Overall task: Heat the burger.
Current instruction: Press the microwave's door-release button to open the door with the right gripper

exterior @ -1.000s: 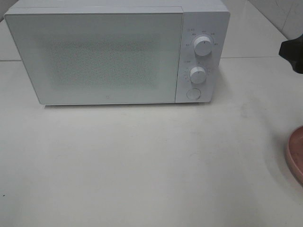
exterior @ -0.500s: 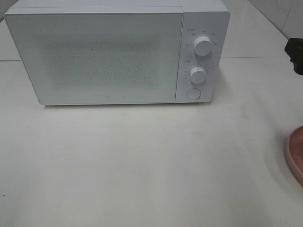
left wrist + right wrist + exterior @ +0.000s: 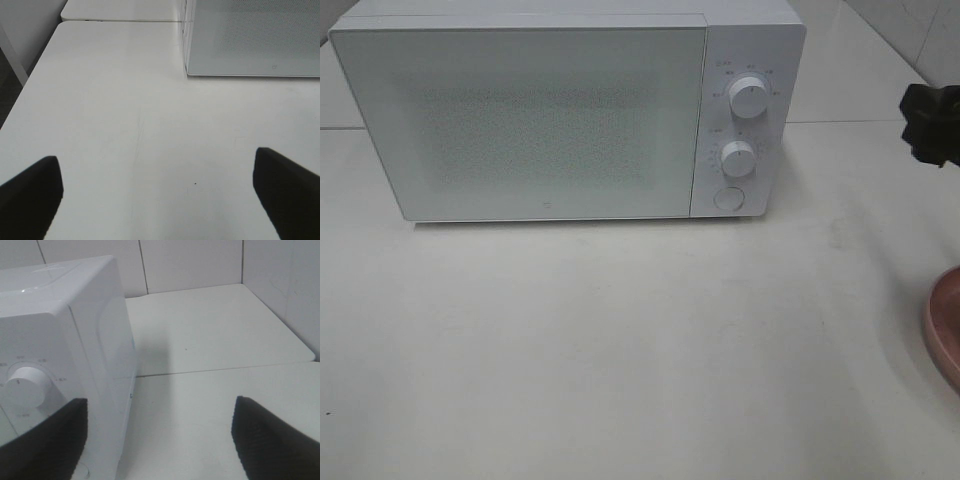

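Looking steeply down from high at 6 o'clock onto the worktop (image 3: 620,350), microwave (image 3: 550,110) at 12. Left wrist: low over the worktop, from the microwave's 7 o'clock, facing 12. Right wrist: close in at its 4 o'clock, facing 12, a dial (image 3: 27,385) near. Shared by all three: the microwave's front.

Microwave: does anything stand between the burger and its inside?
Yes: the white microwave's frosted door is shut, closing off the inside. The burger is not in view; only the rim of a round pink plate shows at the right edge.
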